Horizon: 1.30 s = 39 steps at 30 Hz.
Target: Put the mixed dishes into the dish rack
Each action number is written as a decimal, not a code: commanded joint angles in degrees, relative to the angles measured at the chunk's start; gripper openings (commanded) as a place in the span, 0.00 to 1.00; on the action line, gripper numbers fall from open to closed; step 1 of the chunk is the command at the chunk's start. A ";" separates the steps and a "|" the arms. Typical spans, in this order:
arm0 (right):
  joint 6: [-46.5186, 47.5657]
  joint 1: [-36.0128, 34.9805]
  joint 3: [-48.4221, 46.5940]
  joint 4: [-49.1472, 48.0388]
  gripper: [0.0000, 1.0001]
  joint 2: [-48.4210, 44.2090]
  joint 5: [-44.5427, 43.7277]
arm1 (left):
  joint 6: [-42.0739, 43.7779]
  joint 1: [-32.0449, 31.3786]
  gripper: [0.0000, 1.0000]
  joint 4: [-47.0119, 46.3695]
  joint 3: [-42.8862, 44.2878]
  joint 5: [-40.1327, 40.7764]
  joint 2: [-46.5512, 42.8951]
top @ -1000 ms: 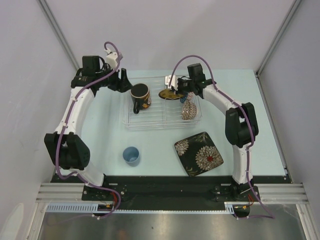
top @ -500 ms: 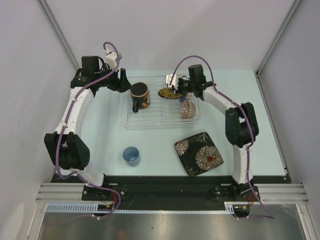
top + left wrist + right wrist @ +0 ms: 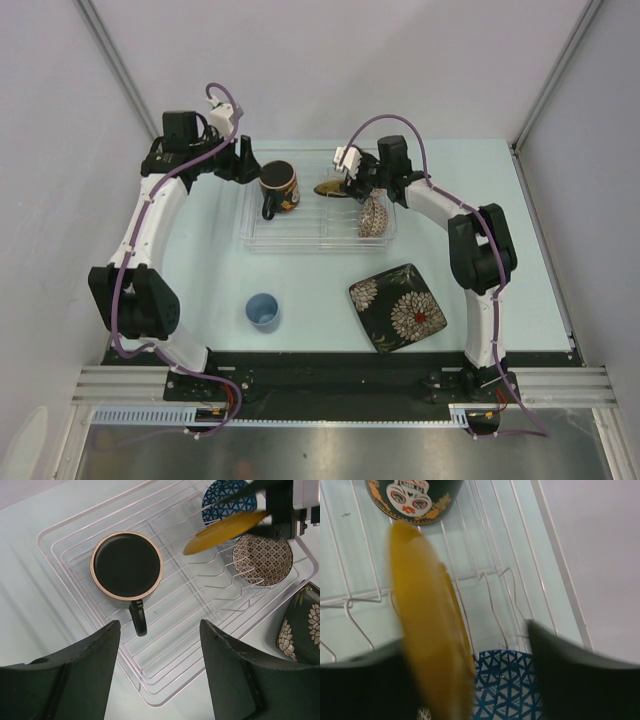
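The clear dish rack [image 3: 300,228] holds the dark mug [image 3: 281,185] upside down at its left, and the beige patterned bowl [image 3: 372,215] and the blue patterned bowl [image 3: 227,497] on edge at its right. The yellow plate [image 3: 427,630] stands tilted among the rack's wires. It rests blurred against the left finger of my right gripper [image 3: 470,655], whose jaws are open with a wide gap to the right finger [image 3: 575,680]. My left gripper [image 3: 160,670] hangs open and holds nothing above the rack's corner, near the mug [image 3: 126,565]. The light-blue cup [image 3: 262,310] and the black floral plate [image 3: 397,307] lie on the table.
The pale table [image 3: 200,270] is closed in by grey walls on three sides. The rack sits toward the back. Both arm bases stand on the black rail [image 3: 330,375] at the near edge.
My right gripper's jaws have parted from the yellow plate, which now leans in the rack. The rack and its dishes have shifted slightly back and left. The left arm has stayed put.
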<state>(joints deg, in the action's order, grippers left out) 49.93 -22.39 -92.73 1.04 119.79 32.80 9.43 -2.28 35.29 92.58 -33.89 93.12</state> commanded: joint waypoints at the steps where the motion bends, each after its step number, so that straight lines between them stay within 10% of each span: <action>1: -1.50 0.16 1.76 -4.29 1.00 -3.94 -4.05 | -0.82 0.61 0.70 -1.63 0.85 -2.15 -1.01; 14: -3.52 -0.99 4.57 -3.86 1.00 -14.13 -6.43 | -1.70 0.70 0.70 -2.24 0.68 -3.29 -1.54; 24: -15.73 0.86 9.83 15.57 1.00 -28.26 -3.18 | -0.91 0.70 0.70 -1.98 2.25 -3.99 -1.45; 29: -42.15 2.78 14.77 16.08 1.00 -33.30 -19.86 | 3.64 0.00 0.71 0.65 4.71 -4.17 -1.19; 32: -62.11 9.63 15.64 27.05 1.00 -32.43 -14.37 | 9.35 -1.84 0.71 4.78 6.91 -3.82 -0.84; 39: -74.27 20.80 40.68 31.12 1.00 -45.59 -9.25 | 25.45 -10.36 0.73 12.61 5.61 2.85 -2.67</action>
<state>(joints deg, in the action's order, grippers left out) -11.79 -5.65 -60.49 24.75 82.02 20.95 22.52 -7.70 42.74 98.83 -34.50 93.01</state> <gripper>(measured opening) 0.995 0.719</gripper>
